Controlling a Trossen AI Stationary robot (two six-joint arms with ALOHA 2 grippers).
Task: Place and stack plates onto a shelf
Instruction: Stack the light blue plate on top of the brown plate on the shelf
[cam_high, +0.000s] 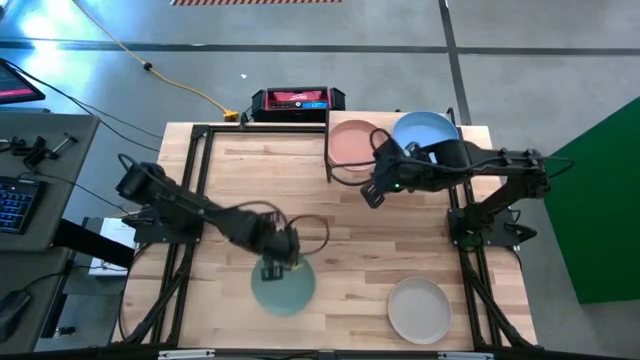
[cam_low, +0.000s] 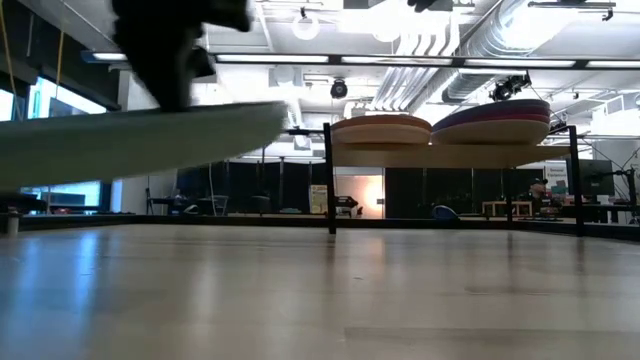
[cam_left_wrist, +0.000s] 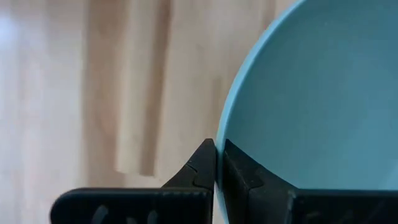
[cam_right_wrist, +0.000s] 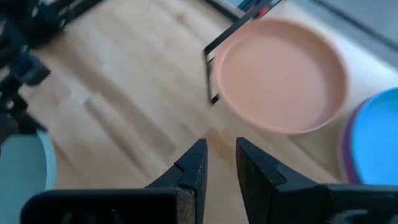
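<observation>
**Two stacks on the shelf, mint plate in hand, beige plate waiting**

Shelf (cam_high: 345, 180) stands at the far right of the table. It carries two stacks: the left one topped by a peach plate (cam_high: 353, 143), the right one topped by a blue plate (cam_high: 424, 131) with a purple rim showing under it. How many lie below I cannot tell.

Left to do, as I judge it: the mint plate (cam_high: 283, 283), near the table's middle front, and the beige plate (cam_high: 418, 309), near right, both off the shelf.

Left claw (cam_high: 272, 268): fingers pinched together on the mint plate's rim; the low view shows the plate lifted clear of the tabletop, slightly tilted.

Right claw (cam_high: 372, 193): hovers just in front of the shelf, fingers a little apart, holding nothing.
</observation>
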